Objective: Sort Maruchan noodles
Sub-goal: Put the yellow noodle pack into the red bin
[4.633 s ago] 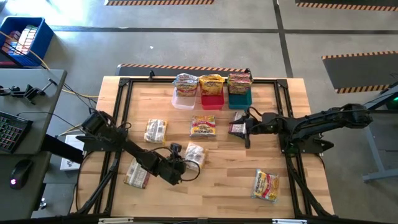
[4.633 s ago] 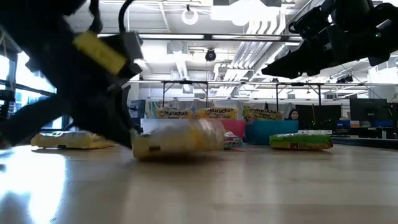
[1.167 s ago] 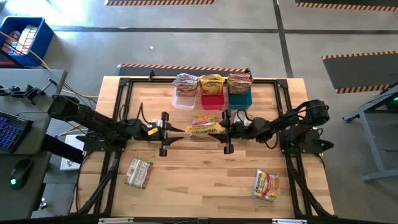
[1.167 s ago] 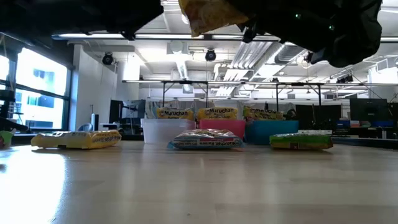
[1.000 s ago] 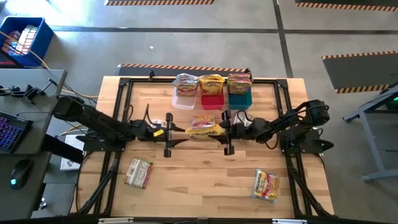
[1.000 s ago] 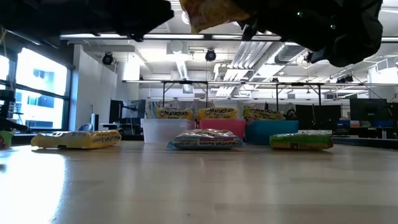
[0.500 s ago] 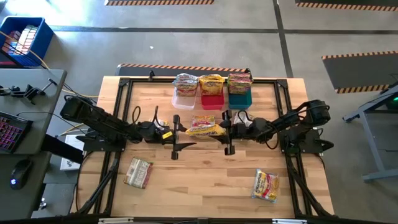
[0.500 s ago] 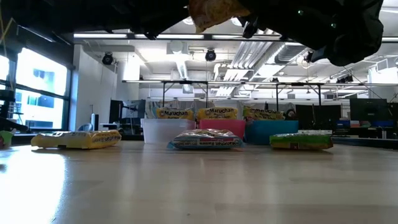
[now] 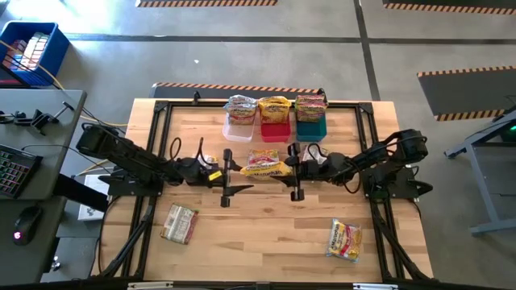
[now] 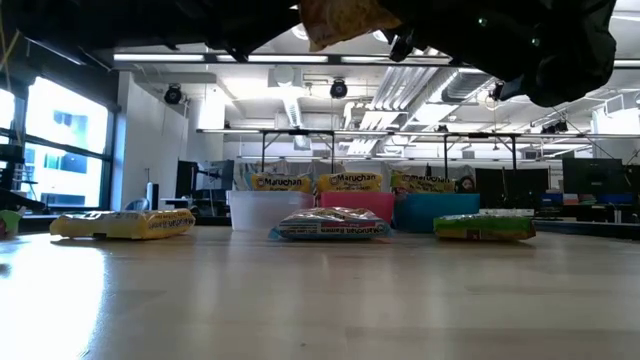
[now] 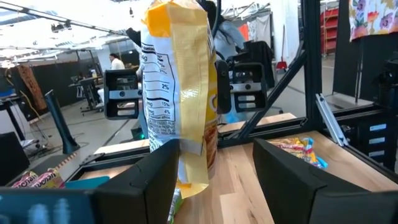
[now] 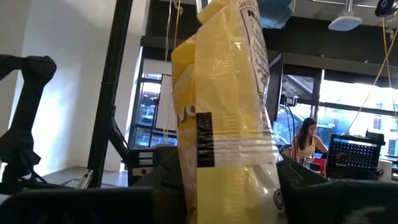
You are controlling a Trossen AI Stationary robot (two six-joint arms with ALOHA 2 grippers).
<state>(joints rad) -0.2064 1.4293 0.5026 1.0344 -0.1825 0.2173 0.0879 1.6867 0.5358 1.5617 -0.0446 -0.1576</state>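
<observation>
One yellow noodle pkt (image 9: 264,163) held mid-air over table ctr, just in front of the bins. Right gripper (image 9: 292,170) clamped on it; left gripper (image 9: 230,171) fingers apart, straddling pkt's other end.

My left tool (image 9: 234,171) and my right tool (image 9: 292,170) are facing each other over the middle of the surface (image 9: 266,234), with one packet (image 9: 264,166) hanging between them. Behind them, three bins (image 9: 275,127) are standing in a row, packets in each. Another packet (image 9: 179,223) is lying near my left front, and one more (image 9: 344,239) at my right front.
</observation>
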